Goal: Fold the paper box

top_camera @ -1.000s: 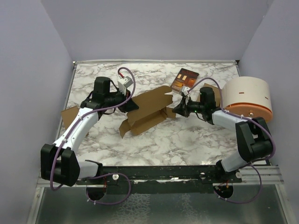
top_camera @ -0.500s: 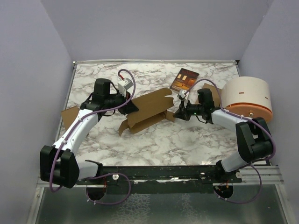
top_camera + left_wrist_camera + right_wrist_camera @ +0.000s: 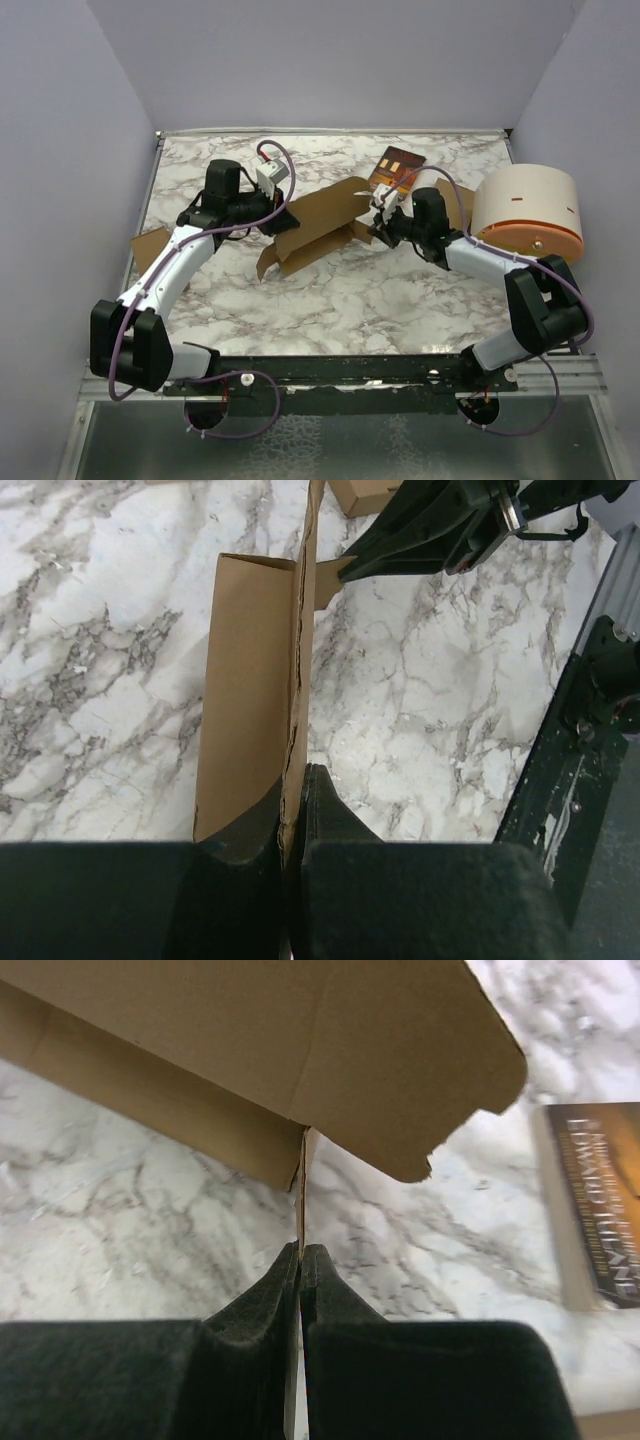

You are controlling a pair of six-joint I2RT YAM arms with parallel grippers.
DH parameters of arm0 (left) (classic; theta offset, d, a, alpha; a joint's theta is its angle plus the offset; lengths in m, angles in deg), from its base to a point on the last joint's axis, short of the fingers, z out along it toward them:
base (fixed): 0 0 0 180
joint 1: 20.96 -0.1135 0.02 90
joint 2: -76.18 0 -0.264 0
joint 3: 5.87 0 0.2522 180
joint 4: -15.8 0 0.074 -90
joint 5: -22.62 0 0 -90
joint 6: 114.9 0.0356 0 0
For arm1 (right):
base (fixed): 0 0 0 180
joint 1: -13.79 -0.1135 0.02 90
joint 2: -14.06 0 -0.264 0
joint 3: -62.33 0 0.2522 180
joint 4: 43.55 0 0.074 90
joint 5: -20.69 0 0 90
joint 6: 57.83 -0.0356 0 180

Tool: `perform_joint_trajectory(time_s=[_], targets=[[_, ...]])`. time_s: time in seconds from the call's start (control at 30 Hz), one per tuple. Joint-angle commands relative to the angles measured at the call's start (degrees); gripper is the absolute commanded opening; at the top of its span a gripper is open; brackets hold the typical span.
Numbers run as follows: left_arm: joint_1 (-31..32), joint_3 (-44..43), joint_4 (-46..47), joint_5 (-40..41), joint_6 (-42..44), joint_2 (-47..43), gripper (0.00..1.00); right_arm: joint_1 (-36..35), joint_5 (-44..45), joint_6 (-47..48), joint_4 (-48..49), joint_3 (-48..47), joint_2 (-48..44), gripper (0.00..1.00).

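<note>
The tan paper box hangs half-opened over the middle of the marble table, held from both ends. My left gripper is shut on its left end, and in the left wrist view a thin cardboard edge runs straight out from between the fingers of this gripper. My right gripper is shut on the right end. In the right wrist view a thin tab stands pinched in the right gripper, with the box's wide flaps spreading above it.
A dark reddish-brown booklet lies just behind the right gripper. A round white drum with an orange band stands at the right edge. A loose cardboard piece lies at the left edge, and another sits beside the drum.
Both grippers have carried the box a little toward the back of the table. The box has tilted more steeply, and the right gripper now sits closer to the booklet.
</note>
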Motion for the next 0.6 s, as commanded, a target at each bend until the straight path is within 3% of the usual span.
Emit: perform_joint_trajectory(time_s=[0.0,0.57], targets=[[-0.1,-2.6,0.8,2.9,2.1,2.7,0.00,-0.6,9.0,0.1,10.4,-1.7,-0.7,0.01],[-0.5,1.7,-0.3,6.8,4.2,2.7,0.00,-0.6,-6.1,-0.9,2.2,-3.7,6.4,0.01]])
